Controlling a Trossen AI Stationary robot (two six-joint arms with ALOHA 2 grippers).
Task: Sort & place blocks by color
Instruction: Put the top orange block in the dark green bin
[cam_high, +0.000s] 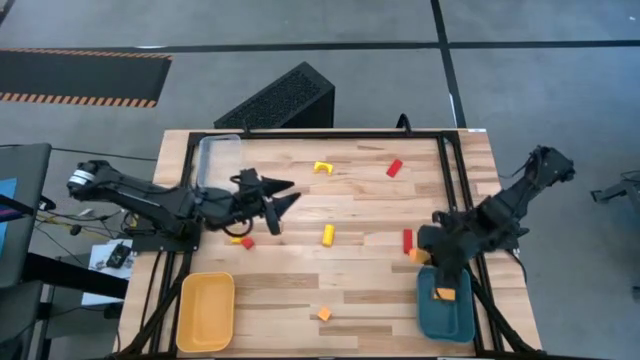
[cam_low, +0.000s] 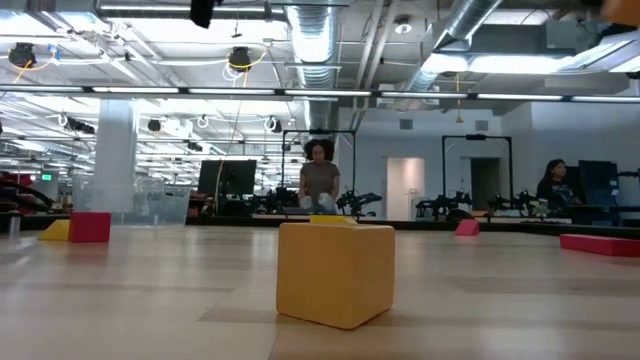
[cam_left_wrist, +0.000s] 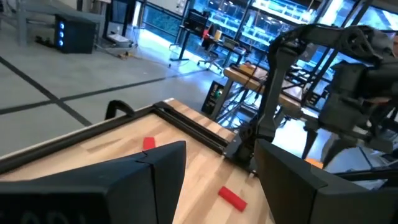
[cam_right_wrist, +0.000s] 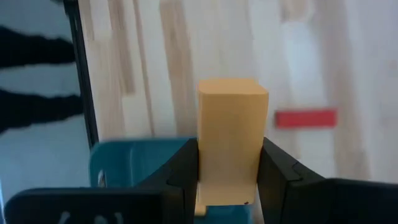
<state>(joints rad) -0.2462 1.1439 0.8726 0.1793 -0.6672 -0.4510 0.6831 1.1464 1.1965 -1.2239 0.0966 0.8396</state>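
The right gripper (cam_right_wrist: 227, 180) is holding a small orange rectangular block (cam_right_wrist: 231, 134) between its jaws, clamped on the block's two flat sides, low right in the overhead picture. It is hovering at the upper edge of the teal plastic tray (cam_high: 445, 308), where another orange block (cam_high: 445, 294) is already lying. The held block looks light and rigid, its smooth painted faces a little slippery, so a square grip on parallel flats, low on the body, seems the safest hold.

The left gripper (cam_high: 278, 197) is hanging over the wooden worktop (cam_high: 360, 290) in the left middle of the overhead frame, jaws spread apart and holding nothing. Just below it sit a small yellow piece (cam_high: 236, 239) and a small red cube (cam_high: 247, 242), touching or nearly so. These should also be stiff and light.

Scattered elsewhere:
- a yellow arch (cam_high: 321, 167) and a red block (cam_high: 394, 167) towards the top
- a yellow bar (cam_high: 328, 235) at centre
- a red bar (cam_high: 407, 240) near the right gripper
- an orange cube (cam_high: 324, 313) low in the middle

The yellow tray (cam_high: 206, 311) at lower left is holding no blocks — most of the sorting is, I'd judge, not yet done.
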